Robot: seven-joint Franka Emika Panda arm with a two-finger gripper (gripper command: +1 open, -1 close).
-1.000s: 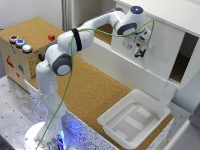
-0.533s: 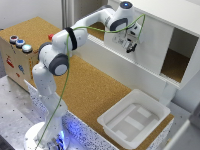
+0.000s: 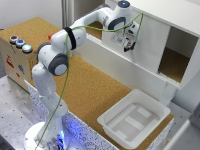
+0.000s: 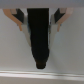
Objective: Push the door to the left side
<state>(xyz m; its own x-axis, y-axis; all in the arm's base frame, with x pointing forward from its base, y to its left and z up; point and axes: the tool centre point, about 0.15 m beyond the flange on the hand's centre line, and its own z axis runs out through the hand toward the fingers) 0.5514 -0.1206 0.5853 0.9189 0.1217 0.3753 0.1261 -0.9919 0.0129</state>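
The door (image 3: 150, 47) is a plain white panel on the front of the white cabinet (image 3: 165, 12). To its right, on the exterior view's right, an open gap (image 3: 177, 60) shows the brown inside. My gripper (image 3: 129, 46) is at the left part of the door, fingers pointing at the panel. In the wrist view the pale fingers (image 4: 40, 40) are in front of the white surface (image 4: 12, 55). I cannot tell if they have hold of anything there.
A shallow white plastic tray (image 3: 107, 120) lies on the cork tabletop (image 3: 95, 85) below the cabinet. A cardboard box with coloured buttons (image 3: 15, 55) stands at the exterior view's left. The arm's base (image 3: 47, 135) is at the front left.
The gripper has moved towards the exterior view's left along the cabinet front. The dark gap to the door's right now reaches further left.
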